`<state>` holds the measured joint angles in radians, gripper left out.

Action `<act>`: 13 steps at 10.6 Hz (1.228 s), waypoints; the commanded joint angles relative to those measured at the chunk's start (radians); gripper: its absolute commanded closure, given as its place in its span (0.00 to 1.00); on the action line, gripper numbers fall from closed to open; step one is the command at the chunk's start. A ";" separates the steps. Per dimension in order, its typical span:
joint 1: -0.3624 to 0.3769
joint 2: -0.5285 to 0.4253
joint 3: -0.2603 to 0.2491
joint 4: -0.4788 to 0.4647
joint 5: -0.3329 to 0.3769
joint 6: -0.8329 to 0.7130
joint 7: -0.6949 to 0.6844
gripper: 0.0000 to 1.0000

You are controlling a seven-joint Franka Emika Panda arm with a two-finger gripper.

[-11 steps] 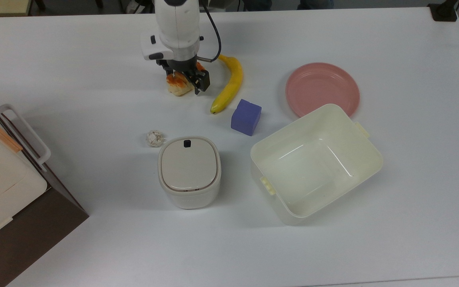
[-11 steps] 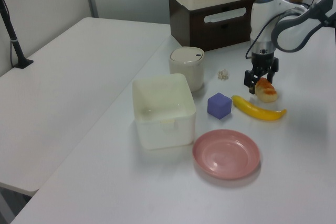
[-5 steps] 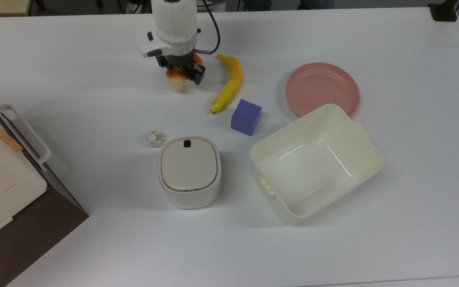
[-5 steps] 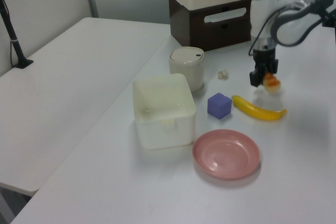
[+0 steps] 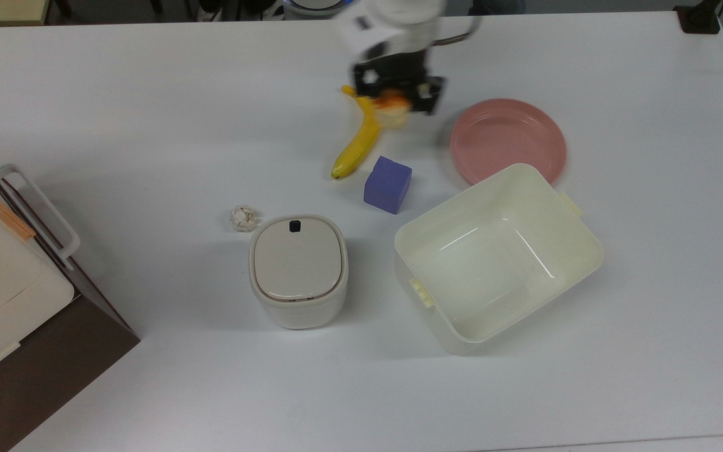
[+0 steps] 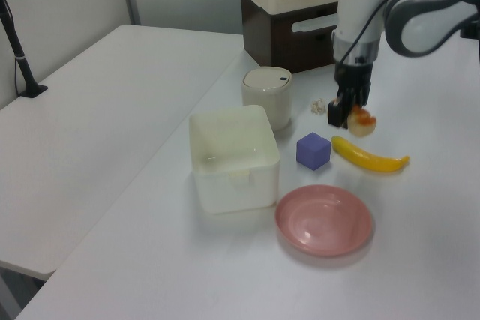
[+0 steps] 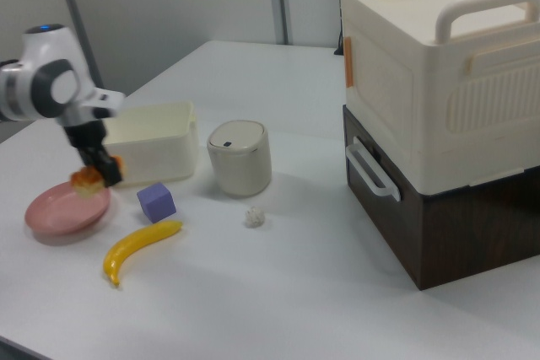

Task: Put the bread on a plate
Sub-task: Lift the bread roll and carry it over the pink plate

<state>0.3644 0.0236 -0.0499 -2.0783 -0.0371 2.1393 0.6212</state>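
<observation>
The end effector (image 5: 399, 94) is clamped on the bread (image 5: 393, 107) and holds it in the air above the white bench (image 5: 148, 125), over the stem end of the banana (image 5: 355, 147) and apart from the pink plate (image 5: 508, 139) on the top view's right. Motion smears the arm and bread in the top view, so the fingers' edges are hard to make out. In the right view the bread (image 7: 87, 180) overlaps the plate's (image 7: 63, 212) far rim, and the cream tub (image 7: 156, 149) sits partly hidden behind the arm.
</observation>
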 commanded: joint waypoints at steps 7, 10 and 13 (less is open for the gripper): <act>0.272 0.450 -0.019 0.363 -0.024 -0.015 0.230 0.02; 0.286 0.444 -0.021 0.383 -0.035 -0.024 0.247 0.00; 0.222 0.354 -0.018 0.383 -0.078 -0.120 0.218 0.00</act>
<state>0.6289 0.4701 -0.0591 -1.6948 -0.0899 2.1275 0.8480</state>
